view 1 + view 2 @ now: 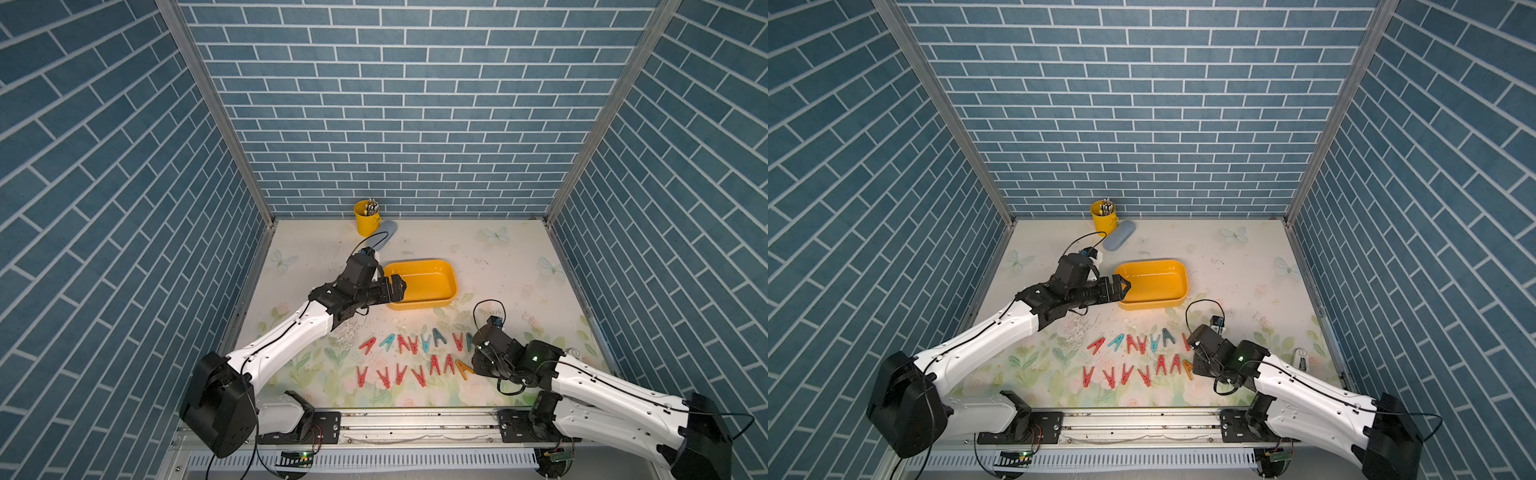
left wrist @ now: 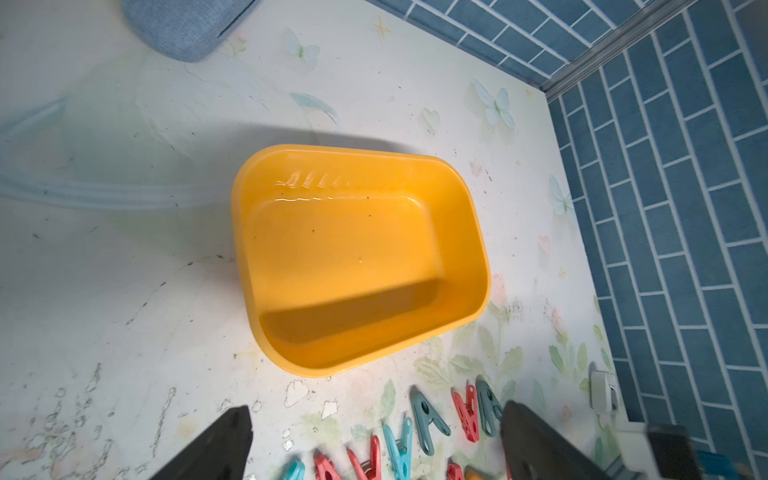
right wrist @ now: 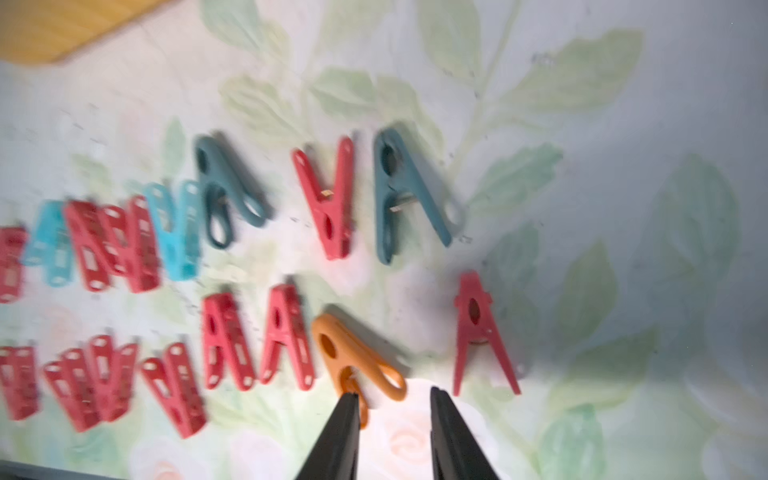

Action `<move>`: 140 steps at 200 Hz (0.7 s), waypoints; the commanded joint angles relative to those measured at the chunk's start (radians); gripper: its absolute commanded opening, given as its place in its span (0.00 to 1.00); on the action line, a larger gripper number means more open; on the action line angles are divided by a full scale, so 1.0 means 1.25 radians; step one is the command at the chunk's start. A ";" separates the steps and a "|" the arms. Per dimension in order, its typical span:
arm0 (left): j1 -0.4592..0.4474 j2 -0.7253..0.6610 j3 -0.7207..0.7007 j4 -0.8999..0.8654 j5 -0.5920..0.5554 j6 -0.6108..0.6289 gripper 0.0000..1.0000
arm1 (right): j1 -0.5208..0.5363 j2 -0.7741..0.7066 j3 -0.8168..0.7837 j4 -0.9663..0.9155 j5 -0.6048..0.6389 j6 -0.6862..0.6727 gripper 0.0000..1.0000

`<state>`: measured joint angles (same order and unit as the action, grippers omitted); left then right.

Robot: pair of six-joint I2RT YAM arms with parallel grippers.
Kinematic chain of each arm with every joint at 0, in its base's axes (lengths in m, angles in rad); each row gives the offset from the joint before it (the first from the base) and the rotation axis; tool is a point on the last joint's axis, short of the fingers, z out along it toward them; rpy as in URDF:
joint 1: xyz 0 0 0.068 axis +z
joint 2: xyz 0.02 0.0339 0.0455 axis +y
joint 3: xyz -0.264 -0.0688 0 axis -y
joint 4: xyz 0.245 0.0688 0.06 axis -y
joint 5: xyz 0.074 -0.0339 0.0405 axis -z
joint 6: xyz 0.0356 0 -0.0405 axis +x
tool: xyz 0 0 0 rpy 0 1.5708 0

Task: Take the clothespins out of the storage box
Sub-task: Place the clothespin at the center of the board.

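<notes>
- Table (image 1: 498, 266): all the pins in view lie on its near half. The right arm is far nearer them than the left.
- Box (image 1: 424, 286): on the far side of the pins. Shallow, yellow, glossy and bare inside.
- Left gripper (image 1: 1123, 287): over the box's left end, fingers wide apart, holding nothing.
- Right gripper (image 3: 394, 392): low at the right end of the near row, fingers slightly apart with nothing between them.
- Pins (image 1: 402, 343): two left-right rows of A-shaped pegs, mostly red, some teal. Their long axes run roughly near-far.
- Orange pin (image 3: 353, 357) and a red pin (image 3: 478, 328): one on either side of the right gripper's tips. The gripper probably still needs to close on a pin.
</notes>
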<state>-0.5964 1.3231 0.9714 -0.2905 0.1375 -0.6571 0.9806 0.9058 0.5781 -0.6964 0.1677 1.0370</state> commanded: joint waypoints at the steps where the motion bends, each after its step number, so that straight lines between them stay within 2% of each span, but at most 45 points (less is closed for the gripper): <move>1: -0.003 0.028 0.040 -0.059 -0.073 0.023 1.00 | 0.003 0.017 0.071 -0.002 0.071 -0.067 0.44; 38: -0.003 0.069 0.076 -0.098 -0.127 0.038 1.00 | -0.005 0.111 0.169 0.090 0.156 -0.170 0.74; 72: -0.003 0.075 0.098 -0.095 -0.110 0.046 0.99 | -0.083 0.219 0.235 0.196 0.133 -0.262 1.00; 95: -0.003 0.072 0.100 -0.073 -0.052 0.060 1.00 | -0.148 0.284 0.264 0.258 0.100 -0.307 0.99; 140: -0.003 0.069 0.106 -0.052 -0.012 0.068 1.00 | -0.233 0.423 0.330 0.337 0.066 -0.380 0.99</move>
<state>-0.5961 1.4185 1.0782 -0.3756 0.0784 -0.5972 0.7303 1.3560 0.9310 -0.3519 0.2836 0.6586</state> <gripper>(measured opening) 0.995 0.994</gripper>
